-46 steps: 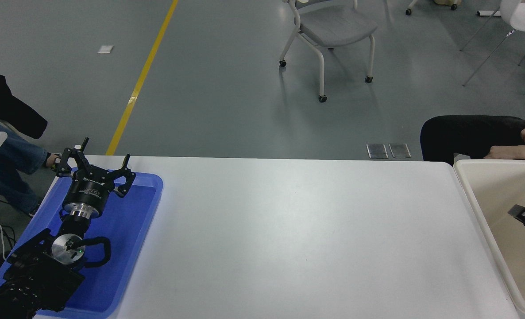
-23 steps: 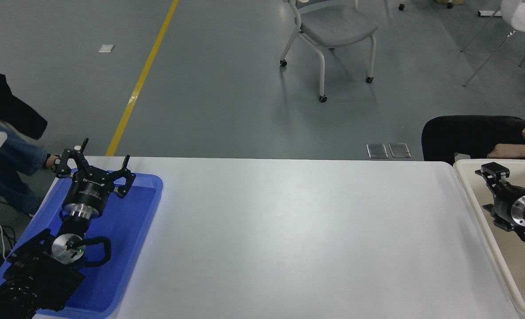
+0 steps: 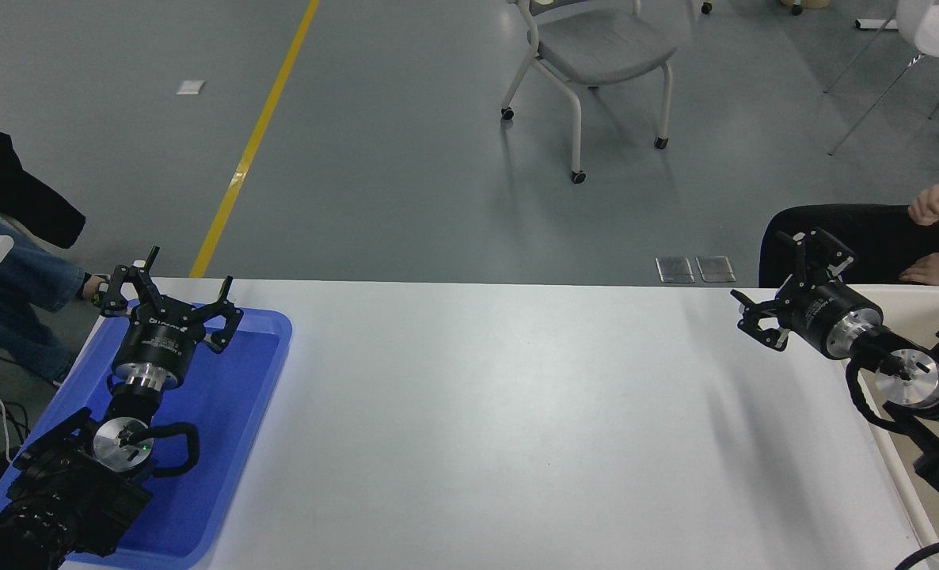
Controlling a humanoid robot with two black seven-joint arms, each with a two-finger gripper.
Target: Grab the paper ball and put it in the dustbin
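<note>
White table (image 3: 469, 412) holds a blue tray (image 3: 232, 443) at its left edge, where the left gripper (image 3: 170, 297) sits parked, fingers spread; the right gripper (image 3: 782, 289) has risen out of the dustbin (image 3: 893, 463) at the right edge, spread and empty; the paper ball is nowhere visible, likely dropped inside

Bright, even overhead light is filling the scene. A pale sheen is spreading across the white table (image 3: 517, 412) well to the left of the right gripper (image 3: 778, 297), which is casting a soft, smeared shadow just below itself. Focus is holding sharp throughout, without visible edge distortion.
</note>
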